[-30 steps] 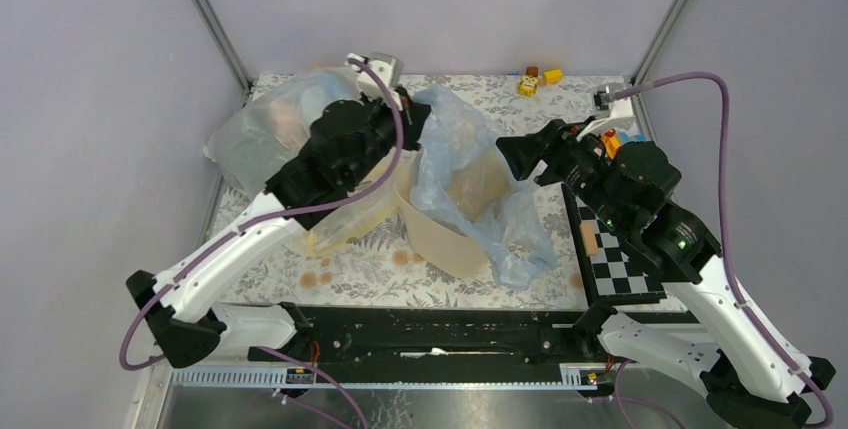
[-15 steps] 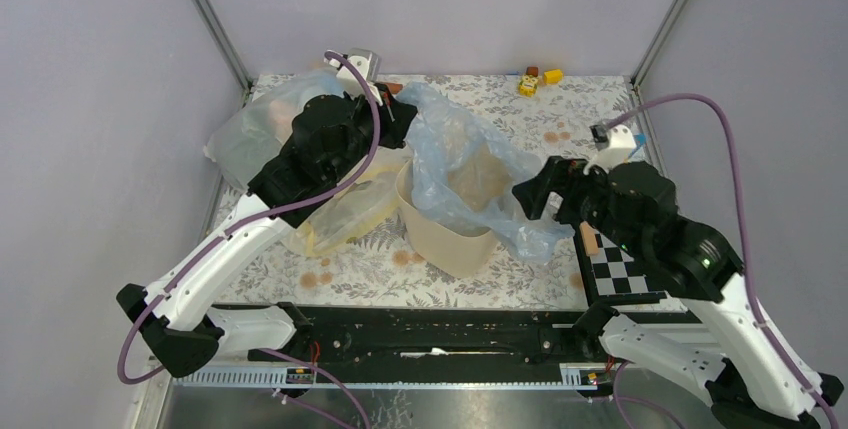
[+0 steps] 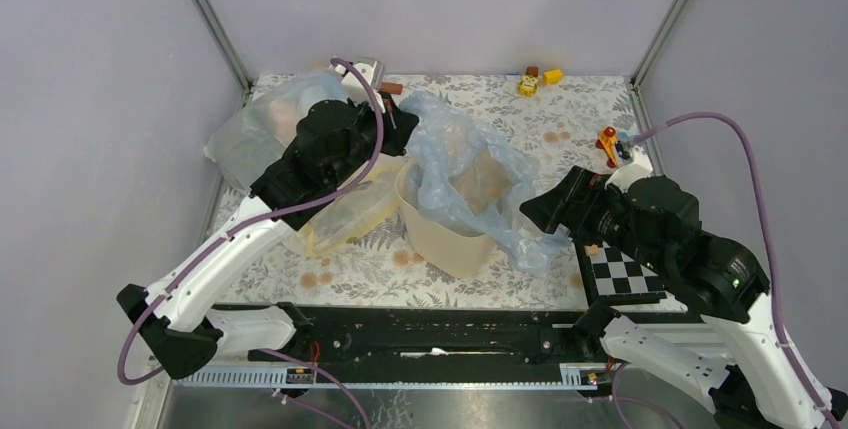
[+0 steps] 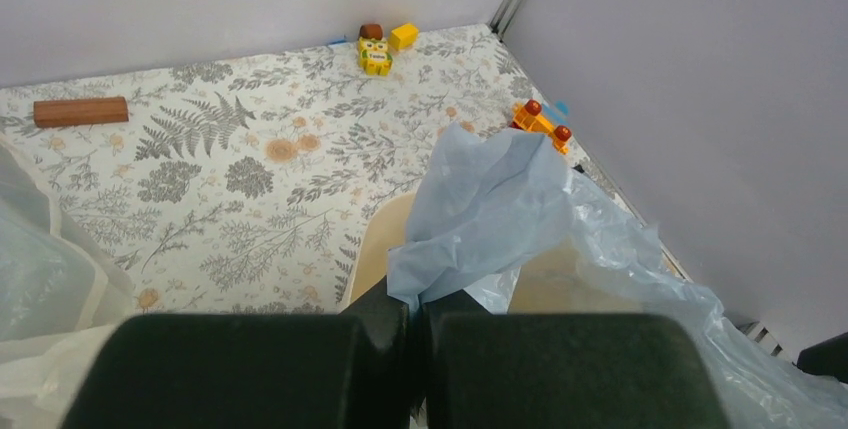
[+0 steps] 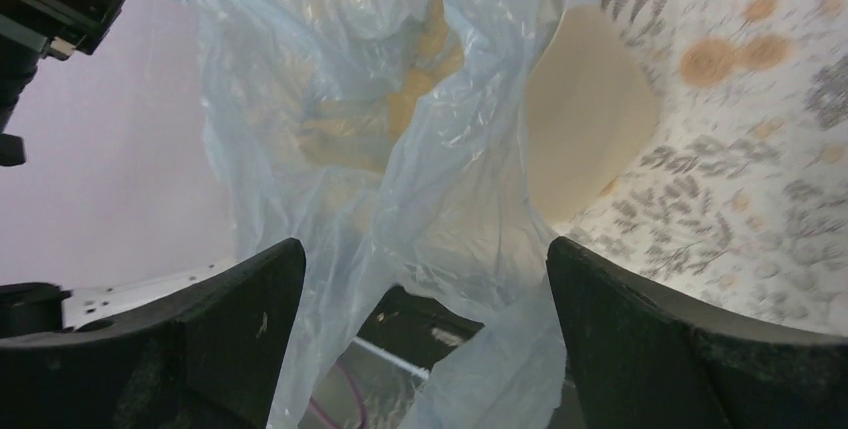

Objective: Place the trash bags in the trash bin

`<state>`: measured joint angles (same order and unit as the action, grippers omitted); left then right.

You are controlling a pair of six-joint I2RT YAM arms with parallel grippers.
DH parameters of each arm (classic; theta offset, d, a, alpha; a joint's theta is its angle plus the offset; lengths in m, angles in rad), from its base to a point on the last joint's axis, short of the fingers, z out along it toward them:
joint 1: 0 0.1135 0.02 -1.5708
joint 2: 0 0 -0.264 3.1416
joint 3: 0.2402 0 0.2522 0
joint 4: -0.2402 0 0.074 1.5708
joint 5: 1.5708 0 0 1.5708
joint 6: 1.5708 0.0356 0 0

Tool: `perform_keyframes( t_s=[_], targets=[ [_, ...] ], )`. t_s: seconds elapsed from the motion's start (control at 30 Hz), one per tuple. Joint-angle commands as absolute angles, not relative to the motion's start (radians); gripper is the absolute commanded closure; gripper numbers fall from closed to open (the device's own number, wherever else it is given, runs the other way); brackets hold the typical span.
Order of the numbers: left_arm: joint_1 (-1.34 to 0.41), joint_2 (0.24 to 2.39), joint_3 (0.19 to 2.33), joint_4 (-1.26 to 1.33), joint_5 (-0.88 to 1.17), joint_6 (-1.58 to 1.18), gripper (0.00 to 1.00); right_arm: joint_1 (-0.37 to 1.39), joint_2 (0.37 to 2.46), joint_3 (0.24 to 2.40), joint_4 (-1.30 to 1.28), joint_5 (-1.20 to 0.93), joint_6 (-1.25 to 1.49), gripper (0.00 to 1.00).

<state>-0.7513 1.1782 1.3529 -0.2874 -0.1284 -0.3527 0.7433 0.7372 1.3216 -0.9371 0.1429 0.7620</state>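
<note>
The bag [image 3: 450,149] is draping diagonally over the bin [image 3: 445,244] (far-left to near-right), left gripper [image 4: 415,301] clamping its far end, right gripper [image 5: 425,279] gaping at the near end.

trash bin [image 3: 440,244] mouth: draped by trash bag [image 3: 450,149] | far table [image 3: 570,109]: passable

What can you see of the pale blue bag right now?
The pale blue bag is thin, crinkly, translucent plastic, draped over and partly into the beige bin. The left claw is shut on its upper edge. A loose tail hangs outside the bin's right side, between the fingers of the open right claw.
</note>
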Motion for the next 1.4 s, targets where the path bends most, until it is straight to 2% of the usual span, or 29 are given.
perform_keyframes(
  t_s=[0.0, 0.13, 0.33, 0.43, 0.5, 0.6, 0.67, 0.7, 1.0, 1.17, 1.37],
  targets=[
    [-0.747, 1.145, 1.335, -0.270, -0.146, -0.367, 1.00, 0.743, 0.708, 1.258, -0.937, 0.049, 0.901, 0.07],
    [-0.746, 1.124, 1.311, -0.291, -0.182, -0.381, 1.00, 0.743, 0.652, 1.150, -0.914, 0.057, 0.924, 0.36],
    [-0.721, 1.108, 1.281, -0.358, -0.278, -0.409, 1.00, 0.743, 0.641, 1.040, -0.901, 0.123, 0.891, 0.71],
    [-0.679, 1.097, 1.263, -0.383, -0.253, -0.431, 1.00, 0.743, 0.660, 1.002, -0.871, 0.112, 0.862, 0.81],
    [-0.659, 1.067, 1.241, -0.382, -0.229, -0.440, 1.00, 0.743, 0.677, 0.987, -0.852, 0.096, 0.841, 0.81],
    [-0.641, 1.015, 1.215, -0.384, -0.208, -0.445, 1.00, 0.743, 0.693, 0.977, -0.839, 0.091, 0.803, 0.76],
    [-0.628, 0.985, 1.198, -0.390, -0.170, -0.451, 1.00, 0.742, 0.697, 0.969, -0.835, 0.105, 0.773, 0.61],
    [-0.621, 0.971, 1.187, -0.400, -0.160, -0.458, 1.00, 0.743, 0.699, 0.966, -0.833, 0.109, 0.766, 0.57],
    [-0.598, 0.816, 1.046, -0.392, -0.069, -0.489, 1.00, 0.743, 0.681, 1.021, -0.843, 0.047, 0.652, 0.33],
    [-0.598, 0.836, 1.017, -0.407, -0.073, -0.500, 1.00, 0.743, 0.685, 1.072, -0.857, -0.050, 0.644, 0.34],
    [-0.569, 0.833, 0.963, -0.410, -0.128, -0.537, 1.00, 0.743, 0.692, 0.970, -0.888, -0.055, 0.661, 0.31]
  ],
)
